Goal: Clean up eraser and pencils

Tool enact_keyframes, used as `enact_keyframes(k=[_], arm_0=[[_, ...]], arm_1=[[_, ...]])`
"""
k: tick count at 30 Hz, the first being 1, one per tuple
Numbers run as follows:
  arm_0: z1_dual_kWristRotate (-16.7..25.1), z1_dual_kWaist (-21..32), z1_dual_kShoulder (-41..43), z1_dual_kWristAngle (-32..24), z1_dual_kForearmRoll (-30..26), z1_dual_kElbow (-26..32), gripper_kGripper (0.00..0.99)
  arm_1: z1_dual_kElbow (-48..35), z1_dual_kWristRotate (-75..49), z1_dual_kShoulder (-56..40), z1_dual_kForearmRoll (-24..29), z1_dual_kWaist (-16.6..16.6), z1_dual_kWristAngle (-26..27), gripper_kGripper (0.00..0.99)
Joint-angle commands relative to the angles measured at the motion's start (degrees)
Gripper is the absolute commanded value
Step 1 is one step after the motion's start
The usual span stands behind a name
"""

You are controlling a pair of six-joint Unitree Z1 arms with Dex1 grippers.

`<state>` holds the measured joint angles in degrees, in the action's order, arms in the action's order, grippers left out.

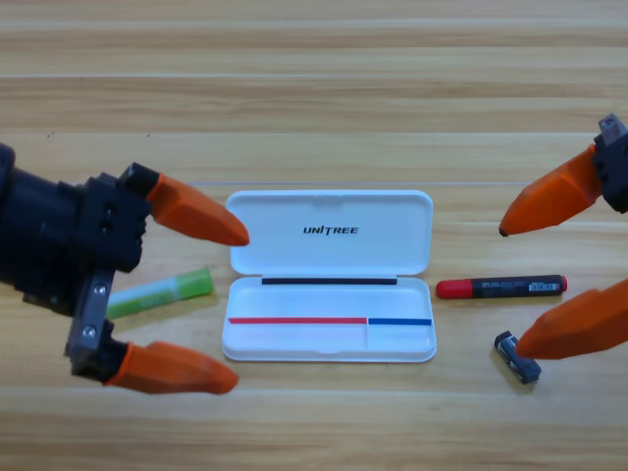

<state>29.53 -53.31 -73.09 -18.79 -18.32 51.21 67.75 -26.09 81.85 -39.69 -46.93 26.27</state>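
A white case (330, 275) lies open in the middle of the table. To its left lies the pale pencil with a green end (162, 292), between the two orange jaws of my left gripper (240, 306), which is open and stands above it. Right of the case lies the red-and-black marker (500, 287). Below it sits the small dark eraser (517, 357), its upper end under the lower jaw of my right gripper (510, 288). That gripper is open, its jaws spread above and below the marker.
The wooden table (314, 88) stretches bare behind the case. The case's lid stands flat open toward the back, printed with a logo.
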Motion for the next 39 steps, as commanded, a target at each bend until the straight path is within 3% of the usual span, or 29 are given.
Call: enact_keyframes(k=[1, 11, 15, 21, 23, 26, 30, 32, 39], arm_0=[[0.79, -0.83, 0.84, 0.86, 0.13, -1.64, 0.930], [0.88, -0.83, 0.49, 2.18, 0.92, -2.52, 0.919], [1.40, -0.65, 0.93, 5.96, 1.27, -2.61, 0.919], [3.86, 0.58, -0.12, 18.35, -5.50, 4.25, 0.919], [5.45, 3.39, -1.26, 20.19, -7.17, 6.45, 0.920], [8.79, 9.72, -6.36, 20.28, -12.26, 11.72, 0.920], [11.51, 14.99, -13.75, 21.95, -18.68, 17.96, 0.919], [11.69, 15.52, -16.82, 24.68, -19.73, 18.57, 0.919], [11.77, 20.00, -25.26, 23.89, -24.39, 20.42, 0.919]], arm_1=[[-2.01, 0.78, 0.24, 0.75, -1.76, -1.05, 0.988], [-1.57, 4.12, 0.51, 0.93, -1.76, -1.22, 0.990], [-1.57, 8.34, 0.94, 0.84, -1.14, -4.74, 0.990], [-5.52, 14.67, 3.05, 0.84, -1.05, -22.76, 0.990], [-4.03, 18.53, 6.13, -1.53, -0.26, -26.89, 0.988], [-1.83, 18.97, 11.49, -5.31, 2.72, -26.89, 0.989], [-1.13, 19.59, 17.82, -5.93, 3.78, -24.43, 0.989], [0.28, 21.08, 21.60, -5.93, 3.78, -24.43, 0.990], [6.25, 25.04, 32.85, -5.93, 3.78, -25.57, 0.982]])
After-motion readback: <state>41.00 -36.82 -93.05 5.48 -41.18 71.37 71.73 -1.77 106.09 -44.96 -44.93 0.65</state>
